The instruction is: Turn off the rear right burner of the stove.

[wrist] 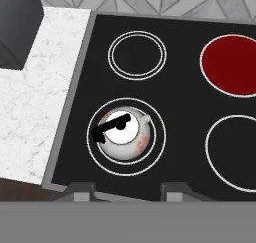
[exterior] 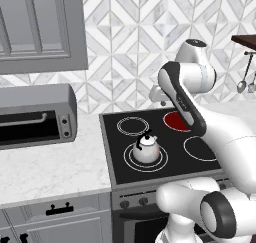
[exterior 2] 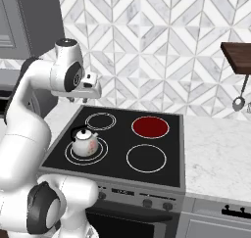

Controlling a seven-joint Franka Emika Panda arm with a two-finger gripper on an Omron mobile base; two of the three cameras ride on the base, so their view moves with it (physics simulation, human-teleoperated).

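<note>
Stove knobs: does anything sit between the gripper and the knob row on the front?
Nothing visible. The gripper hangs above the stove's front left; the kettle sits below it on the front left zone, not over the knobs.

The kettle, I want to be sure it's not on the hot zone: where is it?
The kettle sits on the front left double-ringed zone of the stove, diagonally across from the glowing red rear right burner.

four burner zones [wrist: 137, 55], one kettle [wrist: 123, 135]
</note>
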